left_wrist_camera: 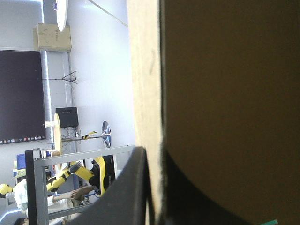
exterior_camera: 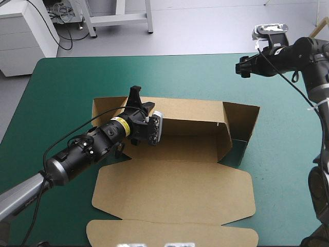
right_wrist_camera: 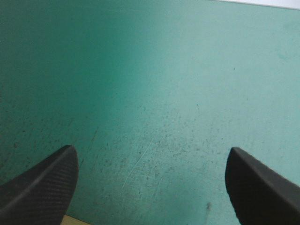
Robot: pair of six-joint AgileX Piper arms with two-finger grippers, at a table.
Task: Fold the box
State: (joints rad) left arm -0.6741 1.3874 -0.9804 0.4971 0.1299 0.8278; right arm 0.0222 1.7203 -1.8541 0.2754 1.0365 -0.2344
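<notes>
The left hand point(exterior_camera: 141, 101) is clamped on the box point(exterior_camera: 169, 149), its black fingers pinching the top edge of the far wall point(exterior_camera: 190, 117), one on each face of the board. That wall stands upright, and the right end wall point(exterior_camera: 240, 121) stands too, meeting it at the corner. The fold looks partway done. The left end, half hidden by the arm, shows a raised wall too, and the lid panels point(exterior_camera: 175, 191) lie flat, reaching the near edge of the bench point(exterior_camera: 61, 87). The right hand point(right_wrist_camera: 151, 150), fingers wide apart and empty, hangs over bare teal-green cover point(right_wrist_camera: 150, 70) past the box's far right corner. There is open room left, far and right, and little on the near side.
</notes>
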